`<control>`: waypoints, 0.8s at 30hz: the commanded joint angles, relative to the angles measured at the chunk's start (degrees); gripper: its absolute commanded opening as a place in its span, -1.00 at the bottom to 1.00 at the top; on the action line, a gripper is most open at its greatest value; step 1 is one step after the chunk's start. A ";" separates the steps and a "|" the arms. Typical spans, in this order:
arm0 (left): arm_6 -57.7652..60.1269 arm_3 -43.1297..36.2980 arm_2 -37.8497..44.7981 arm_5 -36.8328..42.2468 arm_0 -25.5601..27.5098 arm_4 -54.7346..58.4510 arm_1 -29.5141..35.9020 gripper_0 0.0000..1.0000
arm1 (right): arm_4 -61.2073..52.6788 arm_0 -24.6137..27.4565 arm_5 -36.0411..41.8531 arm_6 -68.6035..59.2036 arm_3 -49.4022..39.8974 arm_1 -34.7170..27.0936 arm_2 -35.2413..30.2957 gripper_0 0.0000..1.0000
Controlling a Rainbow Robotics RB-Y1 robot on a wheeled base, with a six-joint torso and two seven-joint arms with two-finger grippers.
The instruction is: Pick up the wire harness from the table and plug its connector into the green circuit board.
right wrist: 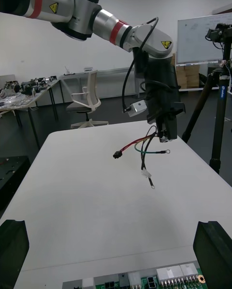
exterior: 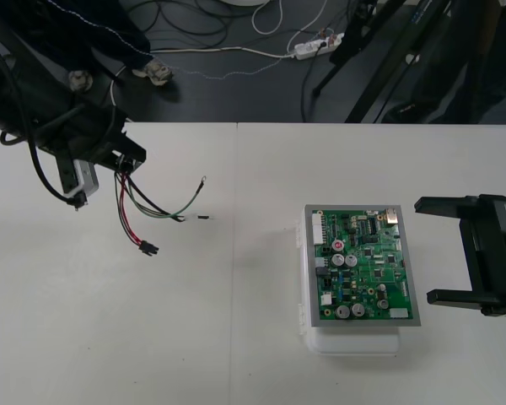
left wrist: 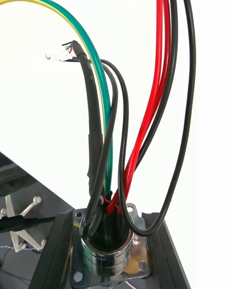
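While the left tool (exterior: 118, 167) grips the harness (exterior: 156, 207) by its metal socket (left wrist: 108, 252), the wires hang limp over the counter's (exterior: 236, 354) left side — light, floppy, black plug (exterior: 148, 248) dangling free. Judgement: needs a hold close to the plug before insertion. Right tool (exterior: 426, 250) gapes wide just beside the green board (exterior: 363, 266).

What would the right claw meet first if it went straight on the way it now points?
Not the green circuit board, which lies below the open right claw's path; beyond that, likely the wire harness hanging from the left claw. Exact height unclear.
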 commanded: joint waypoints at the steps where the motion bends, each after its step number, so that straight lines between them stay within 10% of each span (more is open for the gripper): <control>1: 5.26 0.18 5.68 -8.04 0.28 1.65 3.86 -1.00 | -0.97 -0.85 -0.27 0.66 -0.42 0.48 -0.75 1.00; 24: 39.80 0.80 23.17 -31.42 0.37 8.85 5.71 -1.00 | -3.16 -1.03 -0.27 -1.80 -0.51 -0.40 -0.75 1.00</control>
